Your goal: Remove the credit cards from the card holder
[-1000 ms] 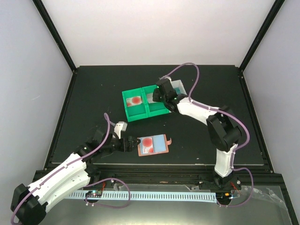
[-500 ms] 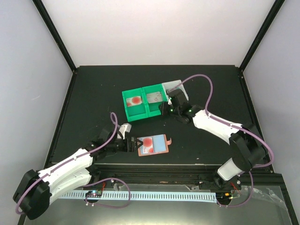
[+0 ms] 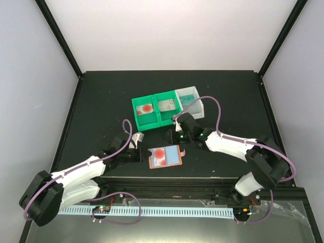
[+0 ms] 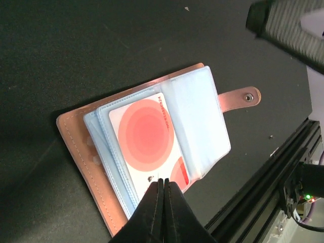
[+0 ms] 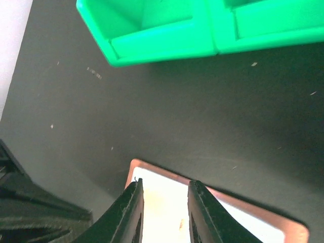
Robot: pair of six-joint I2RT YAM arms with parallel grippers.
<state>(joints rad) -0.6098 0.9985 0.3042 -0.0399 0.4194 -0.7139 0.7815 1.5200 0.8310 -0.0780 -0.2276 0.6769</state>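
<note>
While one card holder (image 3: 174,156) lies open, one card (image 4: 147,134) showing, left hand (image 4: 163,181) closed, right hand (image 5: 164,190) parted.

The card holder (image 4: 202,121) has a salmon cover that looks like smooth matt leather, perhaps imitation, and soft translucent plastic pockets. The credit card (image 4: 147,136) is smooth plastic. The green trays (image 5: 162,35) are glossy plastic, and the tabletop (image 4: 76,50) is matt black.
</note>
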